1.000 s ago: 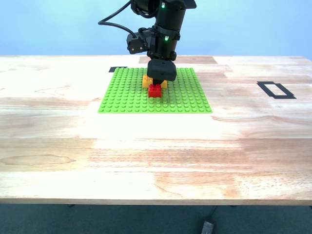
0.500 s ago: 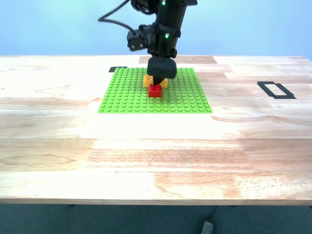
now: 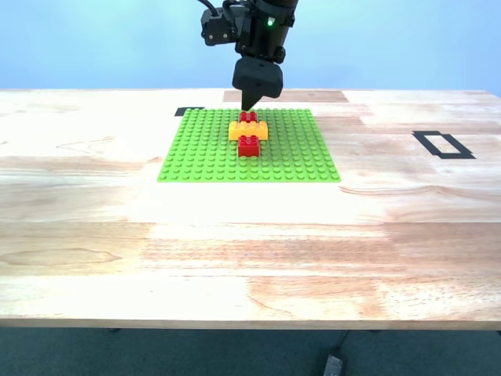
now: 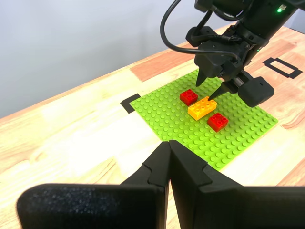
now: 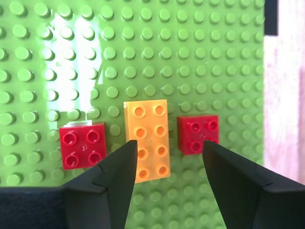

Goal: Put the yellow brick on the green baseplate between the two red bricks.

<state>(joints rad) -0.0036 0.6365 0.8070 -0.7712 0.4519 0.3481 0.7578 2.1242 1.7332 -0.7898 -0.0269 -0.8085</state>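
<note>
No readable writing. Second hand [image 3: 252, 103] poised above the green baseplate [image 3: 203, 153], fingers spread, holding nothing. Yellow brick [image 3: 248, 130] seated there between two red bricks [image 3: 249, 146]. First hand [image 4: 168, 152] closed, empty.

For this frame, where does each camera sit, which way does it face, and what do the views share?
Exterior view: off the arms, angled down across the wooden table at the square studded green baseplate; my second end effector hangs above it.
First wrist view: rides my shut first end effector, looking across at the second arm.
Second wrist view: straight down between open fingers of my second end effector.
Shared: long yellow-orange studded brick between two small red studded bricks.
</note>
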